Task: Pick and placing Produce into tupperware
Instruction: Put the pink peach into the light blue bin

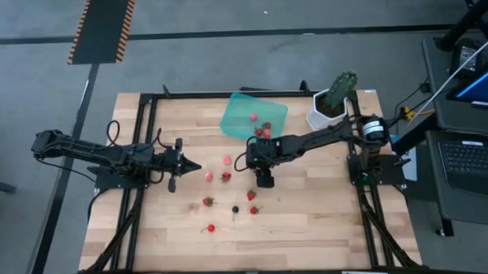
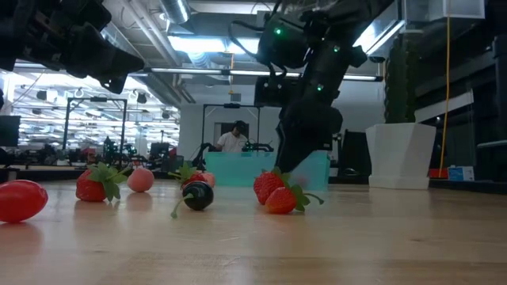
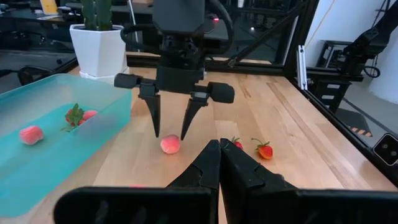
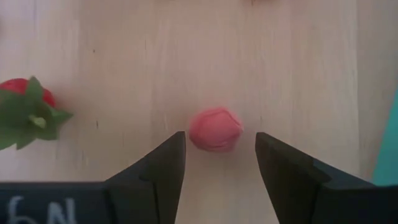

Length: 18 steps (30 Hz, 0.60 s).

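Right gripper (image 4: 216,163) (jaws apart) straddles a pink berry (image 4: 214,129).

A grey floor (image 1: 223,12) fills the upper part of the high view, with a black-and-orange striped strip (image 1: 102,28) at upper left. At the right edge of that view stands a dark desk with a laptop (image 1: 473,157). In the low view, a ceiling with pipes and bright strip lights (image 2: 198,43) spans the top, and a person (image 2: 234,138) sits at centre, far back.
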Each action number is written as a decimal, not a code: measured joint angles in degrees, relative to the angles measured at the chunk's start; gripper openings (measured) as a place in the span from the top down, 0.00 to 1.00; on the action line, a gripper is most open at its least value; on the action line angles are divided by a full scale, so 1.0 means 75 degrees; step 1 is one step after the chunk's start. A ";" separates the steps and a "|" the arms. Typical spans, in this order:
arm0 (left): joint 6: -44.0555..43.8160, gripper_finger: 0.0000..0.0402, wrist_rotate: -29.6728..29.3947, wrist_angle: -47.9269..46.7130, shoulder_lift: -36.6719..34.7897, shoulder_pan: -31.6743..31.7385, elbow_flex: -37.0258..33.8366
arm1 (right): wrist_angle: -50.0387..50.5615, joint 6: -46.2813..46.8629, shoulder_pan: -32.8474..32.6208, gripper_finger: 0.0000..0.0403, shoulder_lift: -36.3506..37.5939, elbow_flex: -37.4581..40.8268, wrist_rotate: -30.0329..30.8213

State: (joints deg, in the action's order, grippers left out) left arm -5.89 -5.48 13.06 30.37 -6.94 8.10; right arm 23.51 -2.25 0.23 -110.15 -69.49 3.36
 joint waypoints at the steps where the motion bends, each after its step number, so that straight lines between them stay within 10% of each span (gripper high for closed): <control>1: 0.0000 1.00 0.0000 -0.0013 0.0000 0.0000 0.0000 | -0.0002 0.0000 0.0000 0.51 -0.0029 0.0000 0.0000; 18: 0.0000 1.00 0.0000 -0.0056 0.0000 0.0006 0.0000 | -0.0420 0.0038 -0.0003 0.51 -0.0128 0.0003 -0.0233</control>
State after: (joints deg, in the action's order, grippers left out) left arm -5.89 -5.48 12.64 30.37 -6.89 8.10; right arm 20.36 -1.97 0.21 -111.11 -69.47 1.61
